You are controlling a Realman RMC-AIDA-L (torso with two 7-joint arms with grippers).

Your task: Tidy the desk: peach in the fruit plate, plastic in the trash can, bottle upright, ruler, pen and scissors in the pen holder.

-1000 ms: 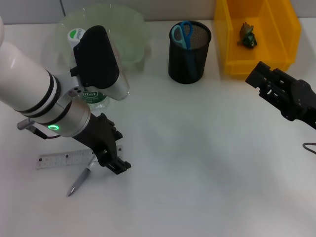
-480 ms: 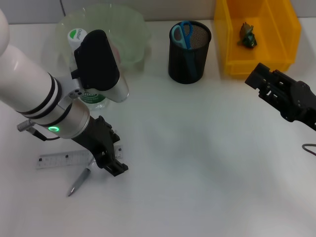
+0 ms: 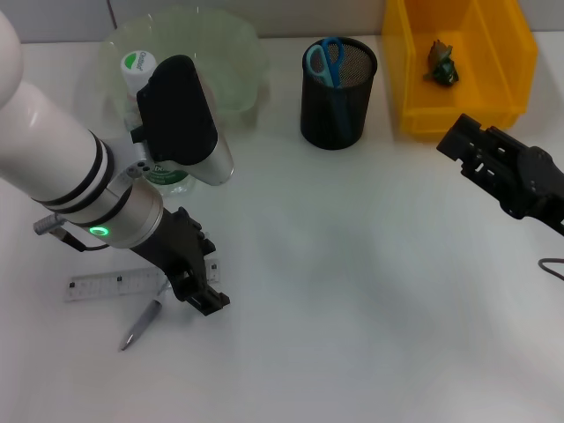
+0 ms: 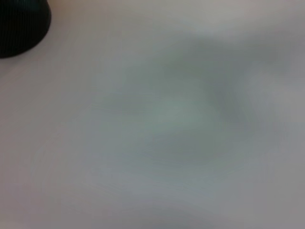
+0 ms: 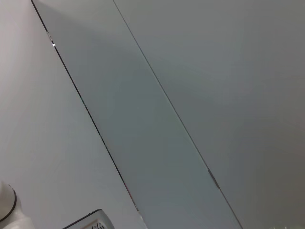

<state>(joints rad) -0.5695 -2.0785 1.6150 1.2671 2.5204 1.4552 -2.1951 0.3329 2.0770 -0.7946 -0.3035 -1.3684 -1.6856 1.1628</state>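
Observation:
My left gripper [image 3: 201,291] is low on the table at the right end of the clear ruler [image 3: 110,285], with the grey pen [image 3: 141,324] lying just in front of it. The bottle [image 3: 138,67] with its green-and-white cap stands upright behind my left arm, mostly hidden by it. Blue-handled scissors [image 3: 328,60] stand in the black mesh pen holder [image 3: 337,110], whose edge also shows in the left wrist view [image 4: 19,24]. A crumpled piece of plastic [image 3: 441,62] lies in the yellow trash can [image 3: 493,106]. The green fruit plate [image 3: 233,53] is at the back left; the peach is hidden. My right gripper [image 3: 458,141] hovers parked at the right.
White tabletop stretches between the two arms and in front of the pen holder. A cable [image 3: 553,264] shows at the right edge. The right wrist view shows mostly grey wall panels.
My left gripper has sunk a little at the ruler's right end. The right arm, the pen and the ruler have not moved.

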